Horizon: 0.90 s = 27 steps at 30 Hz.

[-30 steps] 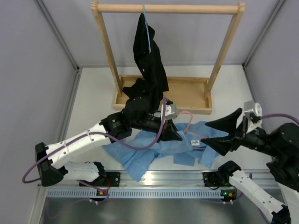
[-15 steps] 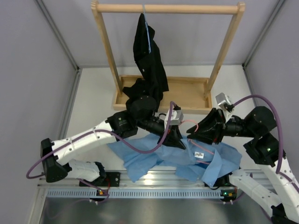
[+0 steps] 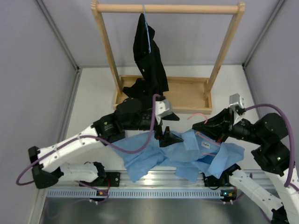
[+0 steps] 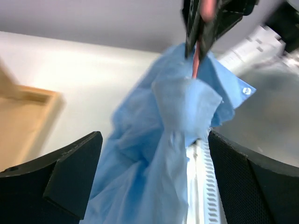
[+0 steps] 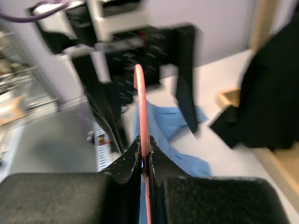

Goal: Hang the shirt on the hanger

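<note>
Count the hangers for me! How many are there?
2. The pink hanger is in the right gripper; the blue hanger hangs on the wooden rack, holding a black garment.

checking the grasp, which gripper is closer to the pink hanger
Right. The right gripper is shut on the hanger; the left gripper is open over the shirt, apart from the hanger.

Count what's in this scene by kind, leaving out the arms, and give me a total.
Garments: 2, light blue shirt and black garment
Hangers: 2, pink hanger and blue hanger
Wooden rack: 1
Total: 5
</note>
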Available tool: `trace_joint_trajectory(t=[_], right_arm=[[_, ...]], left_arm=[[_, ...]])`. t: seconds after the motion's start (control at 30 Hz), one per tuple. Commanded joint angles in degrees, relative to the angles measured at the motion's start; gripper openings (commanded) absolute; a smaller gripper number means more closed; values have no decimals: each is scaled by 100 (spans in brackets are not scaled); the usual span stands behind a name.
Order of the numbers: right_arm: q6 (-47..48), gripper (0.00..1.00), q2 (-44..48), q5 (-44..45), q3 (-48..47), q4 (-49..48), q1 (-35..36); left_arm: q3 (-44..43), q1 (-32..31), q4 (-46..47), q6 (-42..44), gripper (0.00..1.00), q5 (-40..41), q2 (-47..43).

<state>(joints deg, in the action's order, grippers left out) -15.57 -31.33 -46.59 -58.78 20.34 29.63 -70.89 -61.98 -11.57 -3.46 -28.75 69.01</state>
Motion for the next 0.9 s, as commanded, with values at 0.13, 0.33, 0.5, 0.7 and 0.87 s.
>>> trace_joint_trajectory(t=[0.13, 0.33, 0.5, 0.7, 0.87], right_arm=[[775, 0, -250, 2582, -1319, 1314, 43], [960, 0, -795, 2392, -2321, 1614, 43], [960, 0, -1146, 2286, -3015, 1745, 43], [986, 0, -1218, 2286, -3183, 1807, 43], [1039, 0, -1095, 2470, -3016, 1781, 43]], left_arm=[[2042, 1, 1077, -5, 98, 3138, -3134], [3265, 1, 1096, -93, 98, 4174, -4211], [3556, 1, 1508, -128, 97, 4151, -3835], [3565, 1, 1667, -365, 15, 5183, -3228], [3714, 10, 1799, -716, 0, 7301, -3113]])
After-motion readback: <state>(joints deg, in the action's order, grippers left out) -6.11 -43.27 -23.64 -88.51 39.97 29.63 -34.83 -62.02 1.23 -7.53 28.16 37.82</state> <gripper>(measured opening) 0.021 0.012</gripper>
